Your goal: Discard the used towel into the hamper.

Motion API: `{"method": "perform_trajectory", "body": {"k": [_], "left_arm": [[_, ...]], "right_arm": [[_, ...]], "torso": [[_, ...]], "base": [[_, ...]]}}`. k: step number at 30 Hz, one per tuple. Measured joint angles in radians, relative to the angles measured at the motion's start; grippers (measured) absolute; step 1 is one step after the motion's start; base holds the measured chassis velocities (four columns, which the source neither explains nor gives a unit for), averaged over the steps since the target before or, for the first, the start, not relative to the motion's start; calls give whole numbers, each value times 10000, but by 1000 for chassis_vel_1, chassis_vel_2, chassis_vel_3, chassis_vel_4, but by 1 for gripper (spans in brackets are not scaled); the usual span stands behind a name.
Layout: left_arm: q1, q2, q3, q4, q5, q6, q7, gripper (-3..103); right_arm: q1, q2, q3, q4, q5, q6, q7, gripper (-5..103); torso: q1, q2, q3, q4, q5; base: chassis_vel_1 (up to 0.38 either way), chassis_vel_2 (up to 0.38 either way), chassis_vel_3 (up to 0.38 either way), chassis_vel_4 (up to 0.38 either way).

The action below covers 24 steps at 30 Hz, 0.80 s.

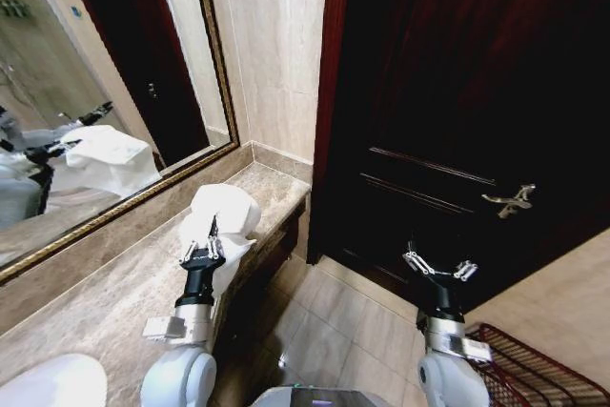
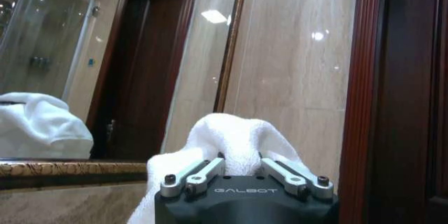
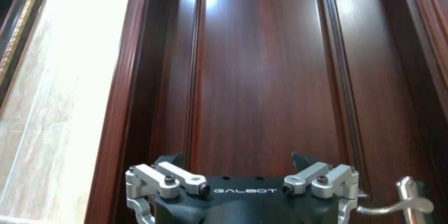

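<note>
My left gripper (image 1: 202,253): silver linkage bars with dark screws, black fingertips, mounted on a black wrist block. White "GALBOT" lettering at 6 o'clock in both wrist views. Black cylindrical neck below, then a silver-grey bracket, then a rounded white forearm shell. My right gripper (image 1: 439,270): the same build (silver links, black palm, small screw heads along the top edge). A grey torso edge sits at 6 o'clock in the head view.

head: high, down at counter (image 1: 114,302) | wrists: close, left facing wall and mirror, right facing door (image 3: 266,77)
</note>
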Motion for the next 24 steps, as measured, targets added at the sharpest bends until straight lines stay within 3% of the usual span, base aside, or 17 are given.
{"method": "perform_trajectory", "body": {"k": [9, 24], "left_arm": [[-118, 709, 54, 547, -334, -133, -259, 9], [-259, 814, 417, 973, -141, -77, 72, 9]], "right_arm": [[-187, 45, 163, 283, 169, -53, 179, 100], [-245, 48, 209, 192, 68, 105, 340, 100]], "torso": [[0, 0, 0, -1, -2], [0, 0, 0, -1, -3]], "base": [[-3, -4, -6, -5], [-78, -85, -84, -73]]}}
